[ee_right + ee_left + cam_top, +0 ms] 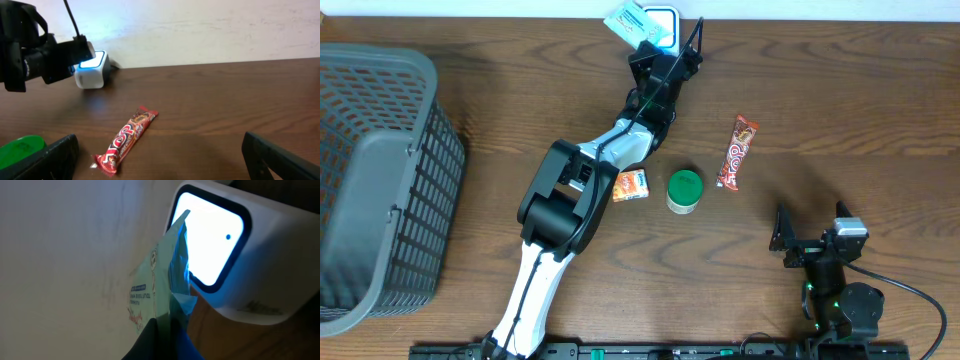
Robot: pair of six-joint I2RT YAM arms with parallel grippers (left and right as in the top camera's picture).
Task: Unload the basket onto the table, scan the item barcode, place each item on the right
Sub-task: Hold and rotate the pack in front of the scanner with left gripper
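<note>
A pale green and blue packet (630, 20) is the item, pinched at its lower edge by my left gripper (644, 42), which is shut on it. In the left wrist view the packet (160, 280) stands on edge right in front of the glowing window of the white scanner (260, 265), and the gripper (167, 342) shows as dark jaws around it. The scanner (665, 20) sits at the table's far edge. My right gripper (810, 225) rests open at the near right, holding nothing; in its own view the right gripper (160, 165) frames the red candy bar on the table.
A red candy bar (738, 152) lies right of centre. A green-lidded jar (684, 190) and a small orange packet (631, 185) sit mid-table beside the left arm. A grey basket (380, 170) fills the left side.
</note>
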